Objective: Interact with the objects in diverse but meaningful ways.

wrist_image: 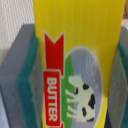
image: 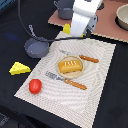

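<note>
Wrist view shows my gripper [wrist_image: 70, 75] clamped on the butter block [wrist_image: 75, 65], teal pads [wrist_image: 30, 100] pressing both sides, held near the placemat's [image: 95, 80] far edge — it could slip and drop — the smooth printed faces look slick, I judge.

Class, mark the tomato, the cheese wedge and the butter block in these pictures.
tomato [image: 35, 86], exterior view, middle of its red body.
cheese wedge [image: 19, 68], exterior view, its yellow top face.
butter block [wrist_image: 77, 65], wrist view, its printed yellow front between the pads.
</note>
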